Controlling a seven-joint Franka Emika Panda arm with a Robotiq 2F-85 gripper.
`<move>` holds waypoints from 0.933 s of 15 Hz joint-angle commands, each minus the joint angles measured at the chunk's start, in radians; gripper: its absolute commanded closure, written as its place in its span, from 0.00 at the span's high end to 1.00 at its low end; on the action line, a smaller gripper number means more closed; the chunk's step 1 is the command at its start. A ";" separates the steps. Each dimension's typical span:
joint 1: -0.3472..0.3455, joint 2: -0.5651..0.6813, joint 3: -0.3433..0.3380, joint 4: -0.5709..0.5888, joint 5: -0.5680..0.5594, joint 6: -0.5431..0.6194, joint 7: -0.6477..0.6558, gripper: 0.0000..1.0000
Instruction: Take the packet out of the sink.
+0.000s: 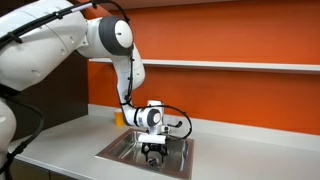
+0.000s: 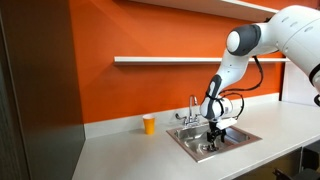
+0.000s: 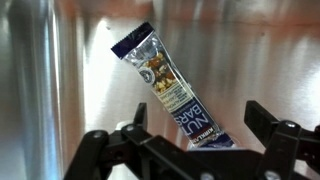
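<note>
In the wrist view the packet (image 3: 160, 70) is a long, narrow dark-blue nut bar wrapper with a clear window. It lies tilted on the steel floor of the sink (image 3: 260, 60). My gripper (image 3: 197, 110) is open, with one finger on each side of the packet's lower end and a gap at the right finger. In both exterior views the gripper (image 1: 152, 150) (image 2: 212, 140) reaches down into the sink basin (image 1: 110, 152) (image 2: 180, 136). The packet lies just below it there.
A chrome faucet with handles (image 2: 193, 106) stands at the back of the sink. A small yellow-orange cup (image 2: 149, 123) stands on the white counter (image 2: 120, 145) beside the sink. An orange wall with a white shelf (image 2: 170, 60) lies behind.
</note>
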 commanded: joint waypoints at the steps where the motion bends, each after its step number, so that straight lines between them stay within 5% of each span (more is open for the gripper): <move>1: -0.045 0.024 0.035 0.034 -0.041 -0.014 -0.088 1.00; 14: -0.085 0.092 0.068 0.078 -0.087 -0.031 -0.245 1.00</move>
